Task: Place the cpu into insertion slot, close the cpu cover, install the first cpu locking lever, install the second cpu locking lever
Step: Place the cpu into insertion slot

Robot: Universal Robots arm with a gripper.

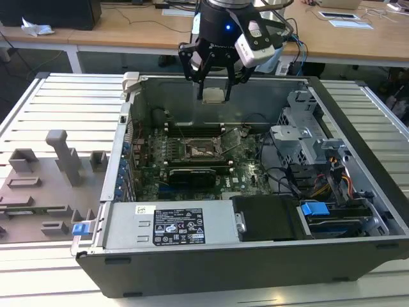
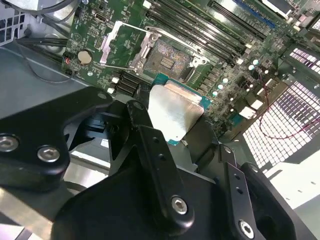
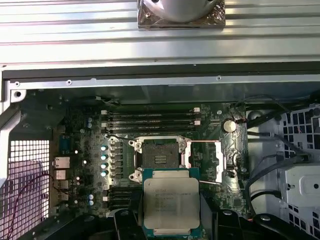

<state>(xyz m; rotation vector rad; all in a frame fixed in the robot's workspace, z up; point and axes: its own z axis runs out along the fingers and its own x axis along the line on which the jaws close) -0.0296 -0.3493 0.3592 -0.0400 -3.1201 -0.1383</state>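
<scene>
Green motherboard (image 3: pixel 80 167); silver-grey cpu (image 3: pixel 171 202) (teal-green edge); black end effector (image 1: pixel 213 94); insertion slot (image 3: pixel 160 159) dark, silvery rim.

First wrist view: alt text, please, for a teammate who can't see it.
The end effector holds the cpu, metal top showing, above the green motherboard, next to the open insertion slot. The cpu cover is swung open beside the slot.

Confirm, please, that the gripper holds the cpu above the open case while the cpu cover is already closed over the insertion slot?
Not quite: the first wrist view shows the cpu cover open, swung beside the bare insertion slot. The gripper does hold the cpu above the open case.
</scene>
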